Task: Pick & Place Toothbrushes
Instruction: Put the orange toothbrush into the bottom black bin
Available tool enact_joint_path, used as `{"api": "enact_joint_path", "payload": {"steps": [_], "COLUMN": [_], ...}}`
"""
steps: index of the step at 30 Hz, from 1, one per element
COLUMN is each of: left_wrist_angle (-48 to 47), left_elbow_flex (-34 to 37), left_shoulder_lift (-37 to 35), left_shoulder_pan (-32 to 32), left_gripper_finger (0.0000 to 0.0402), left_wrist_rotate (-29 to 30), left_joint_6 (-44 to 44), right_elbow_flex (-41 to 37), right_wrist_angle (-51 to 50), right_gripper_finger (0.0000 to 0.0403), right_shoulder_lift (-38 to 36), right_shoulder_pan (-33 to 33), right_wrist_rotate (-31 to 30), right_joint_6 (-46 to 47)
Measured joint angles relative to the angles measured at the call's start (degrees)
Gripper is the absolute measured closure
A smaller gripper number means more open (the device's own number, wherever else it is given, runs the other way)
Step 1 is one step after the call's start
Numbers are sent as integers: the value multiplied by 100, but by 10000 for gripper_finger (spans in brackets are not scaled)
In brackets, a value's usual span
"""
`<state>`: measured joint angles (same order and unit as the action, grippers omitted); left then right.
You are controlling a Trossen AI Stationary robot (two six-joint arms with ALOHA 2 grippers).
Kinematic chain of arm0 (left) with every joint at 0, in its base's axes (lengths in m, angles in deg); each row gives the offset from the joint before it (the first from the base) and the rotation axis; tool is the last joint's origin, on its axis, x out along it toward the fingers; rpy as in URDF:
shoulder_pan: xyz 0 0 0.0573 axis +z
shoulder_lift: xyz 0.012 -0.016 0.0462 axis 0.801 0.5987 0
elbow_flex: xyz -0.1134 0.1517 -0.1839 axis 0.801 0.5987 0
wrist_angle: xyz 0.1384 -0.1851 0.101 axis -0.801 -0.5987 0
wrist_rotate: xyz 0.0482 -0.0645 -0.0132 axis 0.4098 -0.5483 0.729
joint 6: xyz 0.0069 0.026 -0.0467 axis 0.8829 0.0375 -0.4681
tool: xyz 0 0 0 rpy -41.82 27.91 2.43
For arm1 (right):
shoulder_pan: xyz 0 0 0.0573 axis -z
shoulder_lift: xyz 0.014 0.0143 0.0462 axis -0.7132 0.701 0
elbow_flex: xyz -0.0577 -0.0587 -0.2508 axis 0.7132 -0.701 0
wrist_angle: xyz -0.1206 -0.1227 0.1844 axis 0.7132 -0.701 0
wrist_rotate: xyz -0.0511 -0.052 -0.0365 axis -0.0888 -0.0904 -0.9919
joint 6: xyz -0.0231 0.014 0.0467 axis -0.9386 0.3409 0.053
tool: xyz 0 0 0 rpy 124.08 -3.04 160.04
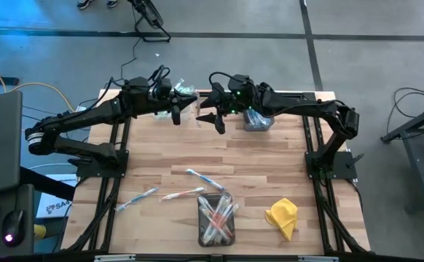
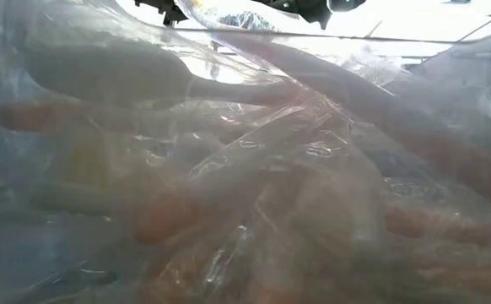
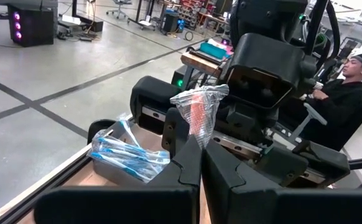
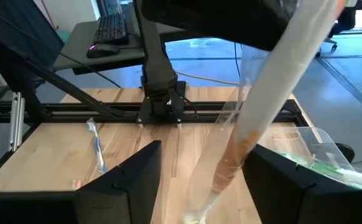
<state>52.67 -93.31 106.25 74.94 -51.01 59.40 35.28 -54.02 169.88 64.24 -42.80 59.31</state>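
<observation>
Low view mostly crinkled wrap; left hand clamping wrapped toothbrush (right hand wide).

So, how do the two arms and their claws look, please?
Both arms are dark, nearly black, built of rounded jointed segments with black cables along them. A small green light glows near the right wrist. The left claw has two thick, angular, matte black fingers. The right claw has the same blocky black fingers.

Yellow cloth, pale wooden table, white toothbrushes with pink-red accents.
</observation>
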Motion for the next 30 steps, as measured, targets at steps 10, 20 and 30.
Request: {"api": "enact_joint_path", "payload": {"steps": [10, 20, 30], "left_wrist_angle": [2, 13, 7], "left_elbow_flex": [0, 0, 0], "left_shoulder_lift": [0, 0, 0], "left_shoulder_pan": [0, -4, 0], "left_gripper_finger": [402, 402, 402], "left_wrist_rotate": [-23, -72, -132], "left_joint_6": [-3, -1, 1], "right_elbow_flex": [0, 0, 0], "right_wrist_angle": [2, -3, -9], "right_gripper_finger": [286, 381, 393], "right_shoulder_lift": [0, 0, 0], "right_shoulder_pan": [0, 9, 0], "right_wrist_rotate": [-7, -48, -332], "right_joint_6": [-2, 7, 42]}}
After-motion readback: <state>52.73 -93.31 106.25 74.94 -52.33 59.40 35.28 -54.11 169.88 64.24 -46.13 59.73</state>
